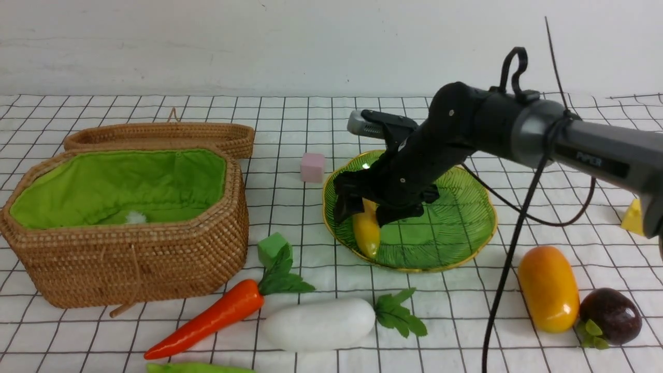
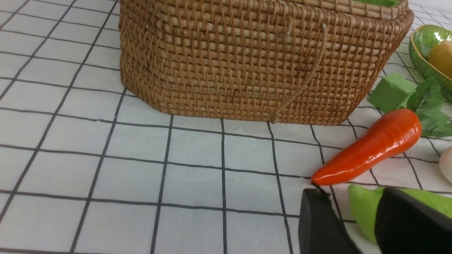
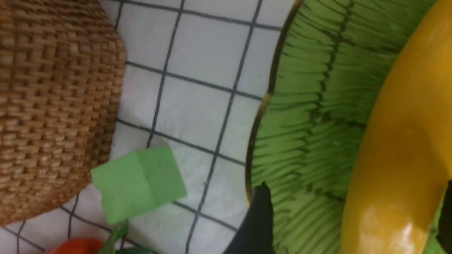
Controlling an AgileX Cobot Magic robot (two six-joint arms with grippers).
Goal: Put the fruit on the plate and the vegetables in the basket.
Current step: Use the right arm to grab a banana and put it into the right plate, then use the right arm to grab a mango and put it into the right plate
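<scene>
Green pod (image 1: 197,368) at the surface's near edge sits beyond the part-open jaws of the left pincer (image 2: 353,203); not gripped. Right pincer (image 1: 368,211) stands apart, leaving the banana (image 1: 366,235) on the plate (image 1: 456,238).

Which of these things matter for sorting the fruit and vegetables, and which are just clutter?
Job: banana, mango, purple fruit, plate; carrot, radish, green pod, basket.
Lying about: pink cube, green cube, yellow wedge.
</scene>
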